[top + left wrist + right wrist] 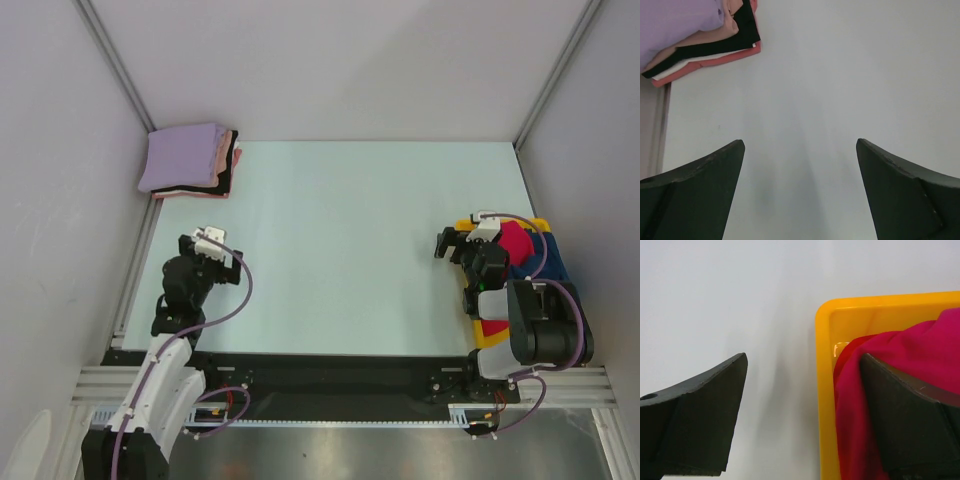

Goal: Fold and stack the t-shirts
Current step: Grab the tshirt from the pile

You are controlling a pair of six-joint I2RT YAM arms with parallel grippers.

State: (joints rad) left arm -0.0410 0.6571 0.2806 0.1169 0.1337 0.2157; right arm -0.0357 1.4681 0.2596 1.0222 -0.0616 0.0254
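Currently, right gripper point(802, 357) spread open above yellow tray point(826, 390), crimson t-shirt point(905, 355) bunched inside it, left gripper point(800, 145) spread open, empty, folded t-shirt stack point(190, 160) set far from tray.

The folded t-shirts point(190, 160) at the upper left are soft matt cloth, and the lavender top layer lies smooth. The table point(340, 250) is a pale, smooth, matt sheet. The tray point(826, 390) at right is smooth yellow plastic with a slight sheen, and it holds a crimson shirt point(910, 360) of soft, creased cloth. The fingers point(695, 190) of the left gripper point(800, 141) are matt black, probably plastic, and faintly scuffed. The rails point(300, 385) along the bottom edge are ribbed bare metal.
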